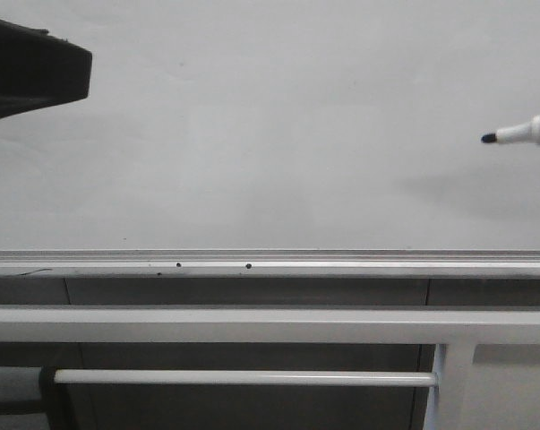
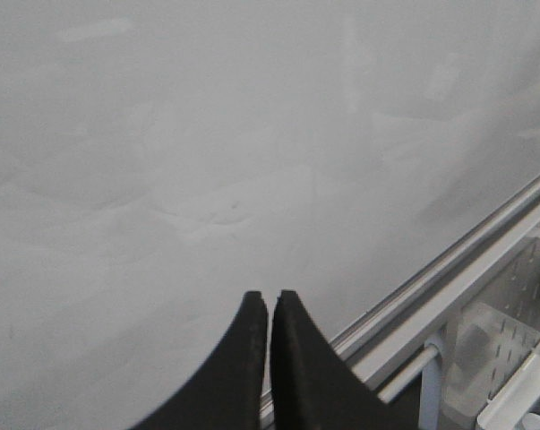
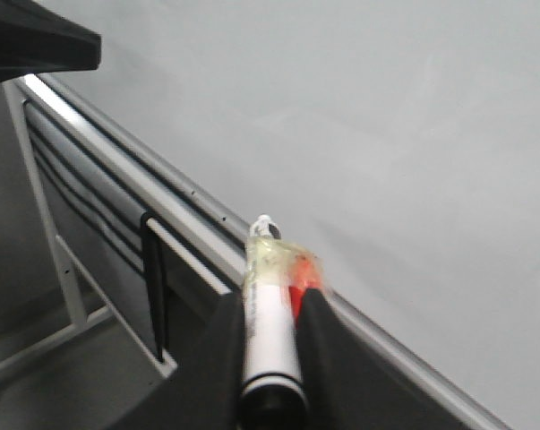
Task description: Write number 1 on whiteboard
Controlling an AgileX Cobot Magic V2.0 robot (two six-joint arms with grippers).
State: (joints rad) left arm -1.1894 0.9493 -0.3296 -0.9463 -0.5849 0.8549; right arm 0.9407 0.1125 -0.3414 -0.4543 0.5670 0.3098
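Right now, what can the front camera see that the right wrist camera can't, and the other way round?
Only the front view shows the marker's dark tip bare, over the board. Only the right wrist view shows the right gripper clamping the marker's body, with tape wrapped around it. Both show the whiteboard with no stroke on it, its silver edge rail, and the left gripper.

white metal bars [image 1: 252, 324], grey floor [image 3: 64, 385]

Pale grey-white flat whiteboard [image 1: 270, 125]: blank, no number or writing legible.
White marker pen with dark tip [image 1: 525, 133]: no readable label.
Silver aluminium edge rail [image 1: 341, 263]: no lettering.
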